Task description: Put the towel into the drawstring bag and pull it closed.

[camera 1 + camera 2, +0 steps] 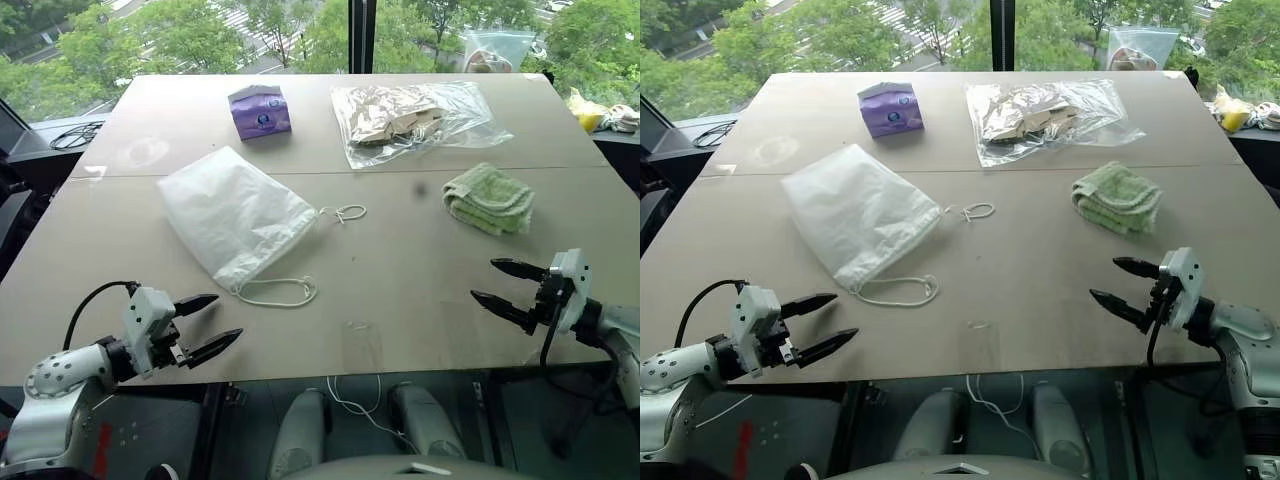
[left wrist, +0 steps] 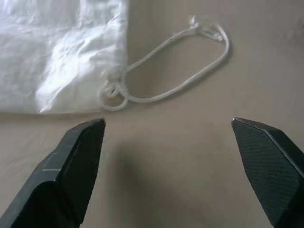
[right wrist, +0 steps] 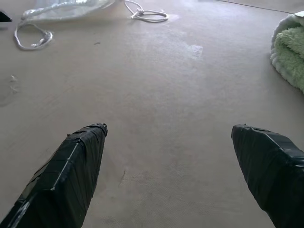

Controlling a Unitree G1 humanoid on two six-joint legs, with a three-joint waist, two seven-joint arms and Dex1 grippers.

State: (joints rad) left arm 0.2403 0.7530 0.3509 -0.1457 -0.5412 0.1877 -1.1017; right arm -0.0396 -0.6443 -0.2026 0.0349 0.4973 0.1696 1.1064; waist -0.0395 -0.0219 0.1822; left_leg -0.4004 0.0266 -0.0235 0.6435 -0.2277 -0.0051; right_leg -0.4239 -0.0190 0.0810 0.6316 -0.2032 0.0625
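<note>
L gripper (image 1: 213,322) & R gripper (image 1: 497,283) both wide open, empty, prob. just above table (image 1: 400,270).

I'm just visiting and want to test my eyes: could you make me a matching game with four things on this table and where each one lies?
Things:
1. towel
2. drawstring bag
3. purple tissue pack
4. clear plastic bag

Places:
A. far side, left of the middle
B. right side, ahead of the right claw
C. far side, right of the middle
D. left of the middle, cords toward the near edge

Pairs: 1-B, 2-D, 3-A, 4-C
</note>
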